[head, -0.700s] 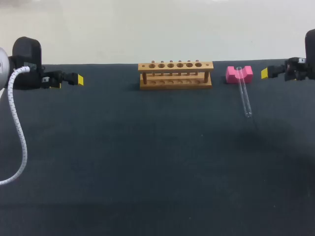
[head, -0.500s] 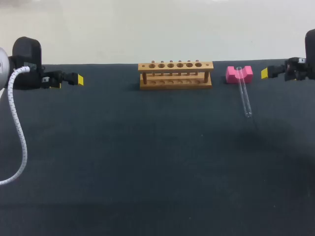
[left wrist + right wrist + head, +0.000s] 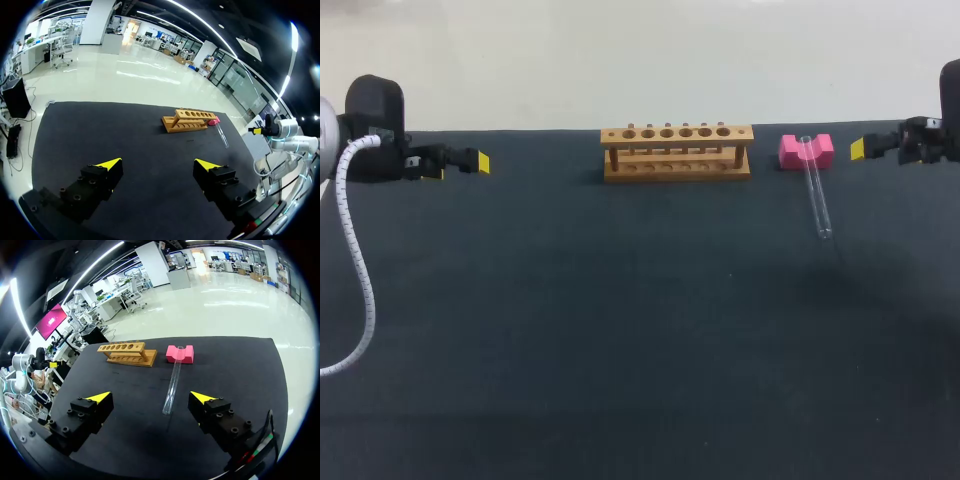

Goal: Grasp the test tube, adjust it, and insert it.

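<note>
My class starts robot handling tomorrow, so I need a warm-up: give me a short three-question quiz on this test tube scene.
1. True or false: the test tube stands upright in the wooden rack.
2. One end of the test tube rests on: A) the pink block, B) the wooden rack, C) a yellow fingertip.
3. Fill in: both arms' jaws are ____, holding nothing.
Key: 1 false, it lies tilted; 2 A; 3 open.
</note>
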`<state>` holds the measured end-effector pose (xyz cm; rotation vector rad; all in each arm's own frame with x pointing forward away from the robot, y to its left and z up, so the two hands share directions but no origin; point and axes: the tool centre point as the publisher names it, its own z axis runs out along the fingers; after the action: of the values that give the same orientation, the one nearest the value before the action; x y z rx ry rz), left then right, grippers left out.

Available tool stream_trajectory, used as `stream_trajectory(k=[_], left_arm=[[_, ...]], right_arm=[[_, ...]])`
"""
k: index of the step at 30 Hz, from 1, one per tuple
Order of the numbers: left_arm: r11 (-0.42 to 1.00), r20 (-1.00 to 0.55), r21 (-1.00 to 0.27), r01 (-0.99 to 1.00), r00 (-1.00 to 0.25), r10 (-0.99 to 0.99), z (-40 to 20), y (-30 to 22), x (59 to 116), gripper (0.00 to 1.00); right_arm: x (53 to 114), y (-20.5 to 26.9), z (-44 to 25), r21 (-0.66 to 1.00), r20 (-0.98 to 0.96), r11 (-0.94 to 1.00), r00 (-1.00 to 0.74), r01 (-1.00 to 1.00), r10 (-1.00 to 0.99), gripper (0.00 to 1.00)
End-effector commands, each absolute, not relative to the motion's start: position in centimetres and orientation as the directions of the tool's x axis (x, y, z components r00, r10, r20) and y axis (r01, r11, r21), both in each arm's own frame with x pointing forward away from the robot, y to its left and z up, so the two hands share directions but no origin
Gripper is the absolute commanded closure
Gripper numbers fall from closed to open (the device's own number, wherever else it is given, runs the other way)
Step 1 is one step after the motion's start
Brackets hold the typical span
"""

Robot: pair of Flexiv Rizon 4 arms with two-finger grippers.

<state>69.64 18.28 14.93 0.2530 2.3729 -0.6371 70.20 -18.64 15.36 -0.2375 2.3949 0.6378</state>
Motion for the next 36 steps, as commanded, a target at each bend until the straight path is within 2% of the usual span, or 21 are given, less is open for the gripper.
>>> stream_trajectory(k=[1, 10, 14, 20, 36], left_arm=[[0.779, -0.679, -0.398, 0.485, -0.727, 0.106, 15.4, 18.6, 69.6, 0.0], [0.55, -0.768, -0.363, 0.752, -0.576, 0.281, 15.3, 19.3, 70.8, 0.0], [0.477, -0.823, -0.263, 0.839, -0.452, 0.343, 15.1, 19.1, 71.2, 0.0], [0.368, -0.838, -0.203, 0.908, -0.355, 0.414, 13.6, 18.5, 71.8, 0.0], [0.363, -0.847, -0.213, 0.907, -0.357, 0.395, 13.1, 18.3, 72.1, 0.0]], right_arm=[[70.2, -18.6, 15.3, 0.384, -0.628, 0.866, -0.778, -0.321, -0.01, 0.0], [70.2, -18.6, 15.3, 0.384, -0.628, 0.866, -0.778, -0.321, -0.01, 0.0], [70.2, -18.6, 15.3, 0.384, -0.628, 0.866, -0.778, -0.321, -0.01, 0.0], [70.2, -18.6, 15.3, 0.384, -0.628, 0.866, -0.778, -0.321, -0.01, 0.0], [70.2, -18.6, 15.3, 0.384, -0.628, 0.866, -0.778, -0.321, -0.01, 0.0]])
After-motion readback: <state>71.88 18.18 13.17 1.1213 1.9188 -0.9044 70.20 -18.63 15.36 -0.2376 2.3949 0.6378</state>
